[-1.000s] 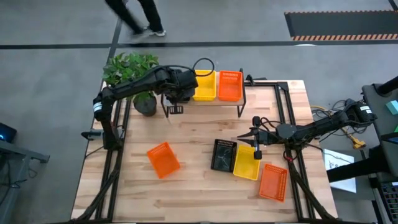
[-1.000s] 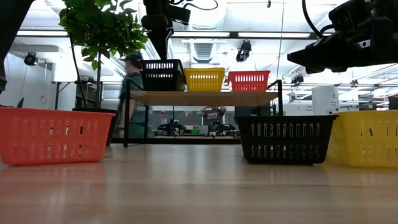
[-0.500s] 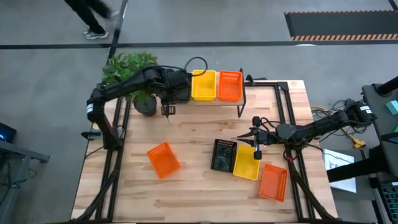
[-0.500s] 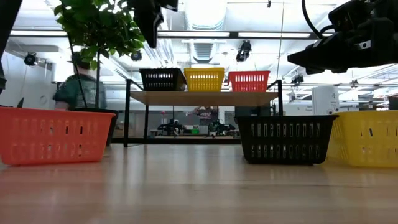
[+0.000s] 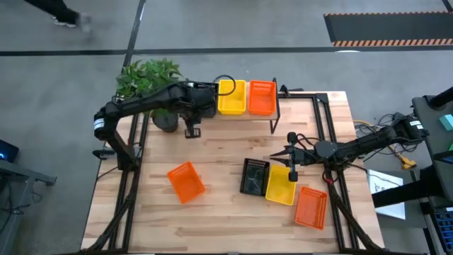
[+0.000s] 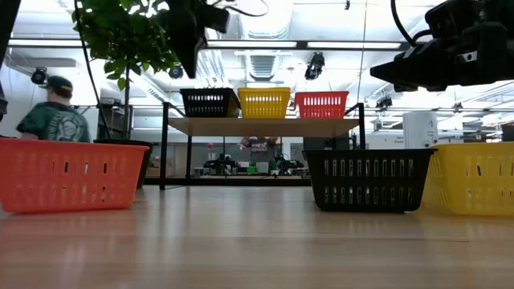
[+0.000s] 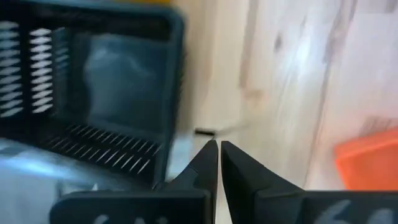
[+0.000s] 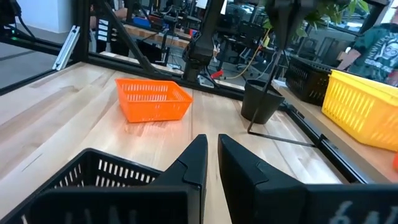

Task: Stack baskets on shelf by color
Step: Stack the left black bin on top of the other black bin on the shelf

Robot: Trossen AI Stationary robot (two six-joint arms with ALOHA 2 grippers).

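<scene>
robotics lab; framed wooden table, ceiling strip lights

three baskets on shelf — four on table

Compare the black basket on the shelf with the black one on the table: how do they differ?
The black basket on the shelf stands raised at the shelf's left end, in a row with a yellow basket and an orange basket. The black basket on the table sits low, beside another yellow basket, and the right gripper hovers near it. Both are upright, empty, mesh-sided and look the same size.
</scene>
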